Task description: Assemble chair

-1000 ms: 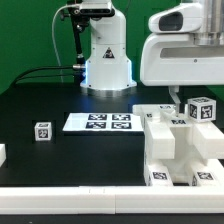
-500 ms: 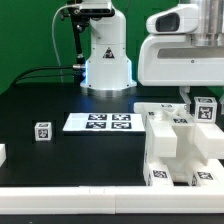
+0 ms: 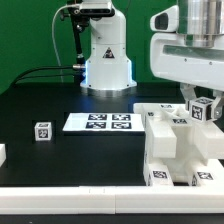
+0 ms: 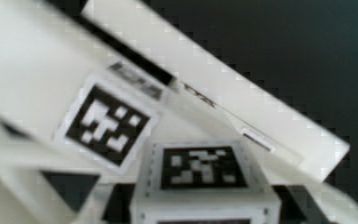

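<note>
The tool point(image 3: 200, 101) hangs under the arm's wide white wrist housing point(image 3: 190, 50), at the exterior view's right edge. A small white plastic chair piece point(image 3: 204, 111) with a black-and-white square tag sits right at its tips. The fingers are pinching it, not only flanking it. The blurred wrist view shows tagged white surfaces point(image 4: 108, 118) close up, touching a long white bar point(image 4: 211, 75). Directly below the tool, the chunky cluster of glossy white blocky plastic chair parts point(image 3: 172, 150) stands on the black table point(image 3: 60, 100). Farther from the tool, toward the exterior view's left, lies the flat white marker board point(image 3: 99, 122). Beyond it sits a lone small tagged cube point(image 3: 42, 131), well apart from the tool.
</note>
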`<state>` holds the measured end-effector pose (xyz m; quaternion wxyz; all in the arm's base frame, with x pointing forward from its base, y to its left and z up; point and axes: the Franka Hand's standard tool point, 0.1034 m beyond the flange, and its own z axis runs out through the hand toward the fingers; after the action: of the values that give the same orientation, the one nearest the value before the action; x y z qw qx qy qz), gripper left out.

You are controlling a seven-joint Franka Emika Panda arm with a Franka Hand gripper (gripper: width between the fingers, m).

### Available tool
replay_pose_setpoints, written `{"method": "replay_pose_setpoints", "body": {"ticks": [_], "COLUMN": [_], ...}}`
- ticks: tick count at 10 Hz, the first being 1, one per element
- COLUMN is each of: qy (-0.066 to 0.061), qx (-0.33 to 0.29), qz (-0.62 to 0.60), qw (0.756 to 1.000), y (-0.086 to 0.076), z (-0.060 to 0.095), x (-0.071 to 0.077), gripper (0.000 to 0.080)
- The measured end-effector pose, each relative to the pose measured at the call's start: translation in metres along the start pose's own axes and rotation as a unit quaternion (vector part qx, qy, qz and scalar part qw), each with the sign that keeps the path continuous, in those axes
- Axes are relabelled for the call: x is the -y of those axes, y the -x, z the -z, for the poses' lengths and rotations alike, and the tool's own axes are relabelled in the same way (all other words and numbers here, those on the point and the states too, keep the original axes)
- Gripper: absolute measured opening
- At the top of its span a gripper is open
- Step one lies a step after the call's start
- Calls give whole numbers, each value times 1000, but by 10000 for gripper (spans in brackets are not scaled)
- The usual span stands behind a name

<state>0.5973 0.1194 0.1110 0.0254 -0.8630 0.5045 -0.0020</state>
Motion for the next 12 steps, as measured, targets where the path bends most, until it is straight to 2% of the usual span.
{"method": "replay_pose_setpoints", "body": {"ticks": [1,3,5,6,7,8,9,11,12], "qy": [-9,-14,-12,-12,-17,-13,-12,-12,-8], "qx": [2,5,4,4,1,5,7,5,1], "qz": [-75,-158,-132,-130,-19,91,163,211,277], "qw": [997,987,991,991,1000,996,986,977,961], "y": [0,2,1,2,-2,-4,-7,-8,-10], "z": [0,0,-2,-2,2,4,4,4,3], "x": [-1,0,-1,-1,2,4,3,2,1], "gripper": [269,269,276,482,591,591,638,646,646]}}
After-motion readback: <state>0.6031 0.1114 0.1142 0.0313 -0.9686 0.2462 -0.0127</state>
